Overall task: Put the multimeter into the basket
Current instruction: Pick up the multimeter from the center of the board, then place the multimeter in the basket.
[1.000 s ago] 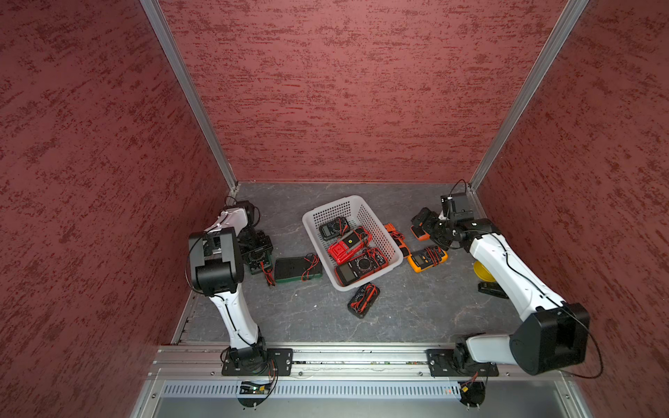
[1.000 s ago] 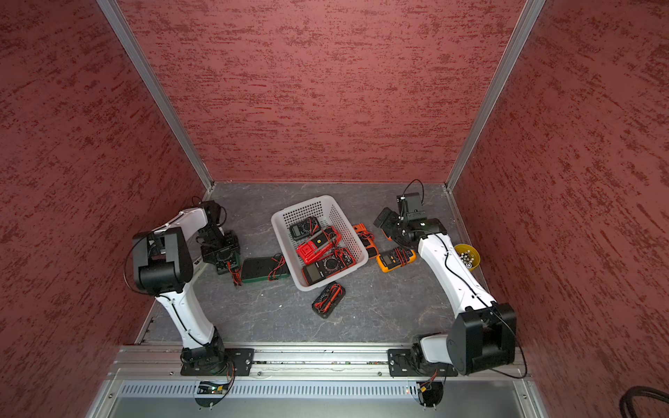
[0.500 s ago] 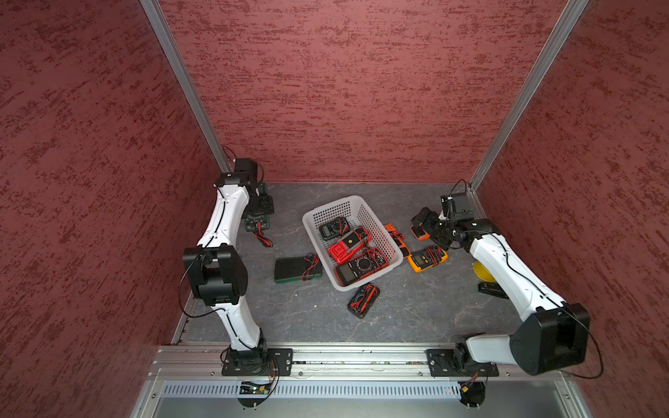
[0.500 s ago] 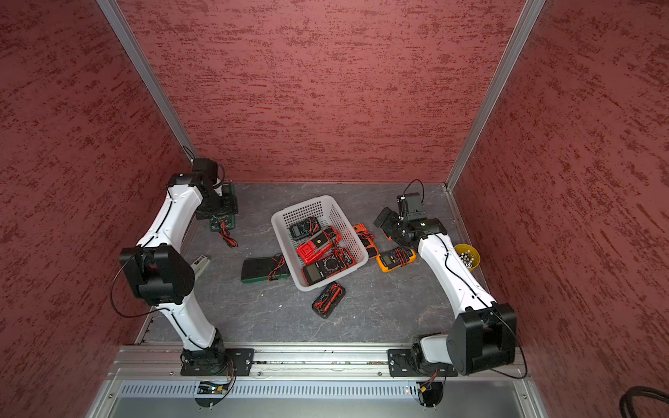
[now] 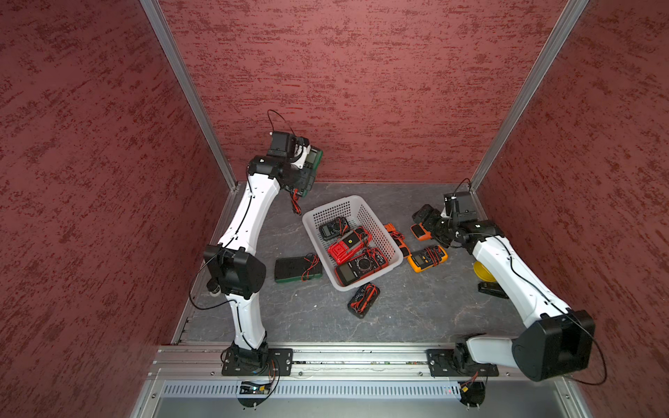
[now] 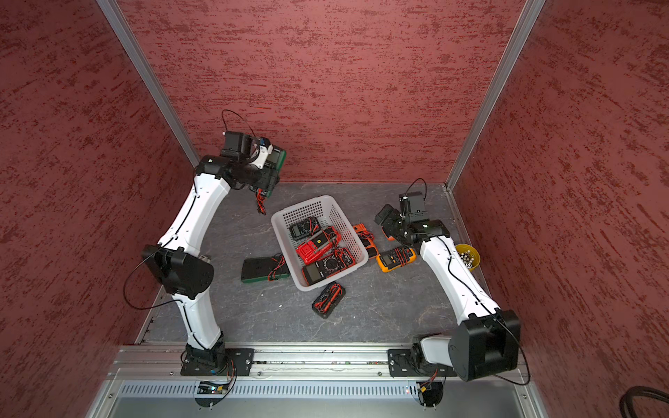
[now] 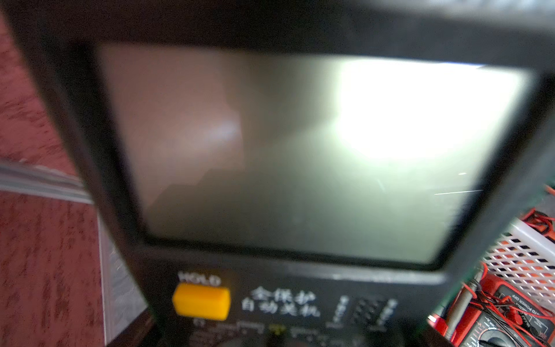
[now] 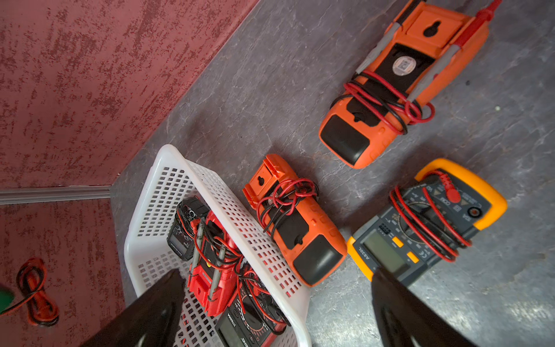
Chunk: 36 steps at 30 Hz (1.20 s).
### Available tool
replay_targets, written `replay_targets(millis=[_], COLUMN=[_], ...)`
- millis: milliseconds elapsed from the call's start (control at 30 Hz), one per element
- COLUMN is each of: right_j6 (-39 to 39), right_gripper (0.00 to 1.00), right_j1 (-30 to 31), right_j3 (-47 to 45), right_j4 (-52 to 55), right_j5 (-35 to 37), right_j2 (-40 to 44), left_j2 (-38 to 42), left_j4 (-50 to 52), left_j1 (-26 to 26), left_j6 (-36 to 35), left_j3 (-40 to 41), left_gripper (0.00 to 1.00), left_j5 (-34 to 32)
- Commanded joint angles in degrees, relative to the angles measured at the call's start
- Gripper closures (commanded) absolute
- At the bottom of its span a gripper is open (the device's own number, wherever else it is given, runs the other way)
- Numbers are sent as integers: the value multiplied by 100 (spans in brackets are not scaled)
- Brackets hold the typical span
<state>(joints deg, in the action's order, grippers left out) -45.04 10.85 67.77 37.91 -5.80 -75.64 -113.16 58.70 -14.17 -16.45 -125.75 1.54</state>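
The left pincer [image 5: 307, 173] pinches a green multimeter [image 5: 314, 158] by its sides and holds it high in the air. Its red and black wires [image 5: 296, 204] hang down loose. In both top views the multimeter sits up near the back wall, beyond the white basket [image 5: 333, 209] and to its left, not touching it. In the left wrist view its gray screen [image 7: 300, 150] fills almost the whole picture. The basket stands on the gray tabletop [image 5: 398, 315] with three multimeters in it. The right pincer [image 5: 425, 220] is spread wide with nothing in it, well above the table, near the orange multimeter farther from the basket.
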Motion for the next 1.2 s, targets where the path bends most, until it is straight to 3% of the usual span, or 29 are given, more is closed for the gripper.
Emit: replay_targets(millis=[0,300,467,700,1167], right_j6=[-12,-47,-95,-95,-157], right_gripper=[1,1,1,1,1], right_j1=[42,47,44,48,46], right_j3=[-35,-174,-324,-371,-542], right_j4=[-100,-115,-134,-165,-204], right_j5=[182,242,280,301,267], right_j2=[226,373,486,497,565], left_j2=[-274,-746,-688,-458,-524], left_j4=[-388,-602,-592,-558,-183], left_j1=[-349,-857,-945,-956,-929], left_j6=[-584,-775,-785,-920,-836], left_j3=[-162,-61,433,1249,1846], left_gripper=[89,89,89,89,88], left_j5=[395,768,824,349,77])
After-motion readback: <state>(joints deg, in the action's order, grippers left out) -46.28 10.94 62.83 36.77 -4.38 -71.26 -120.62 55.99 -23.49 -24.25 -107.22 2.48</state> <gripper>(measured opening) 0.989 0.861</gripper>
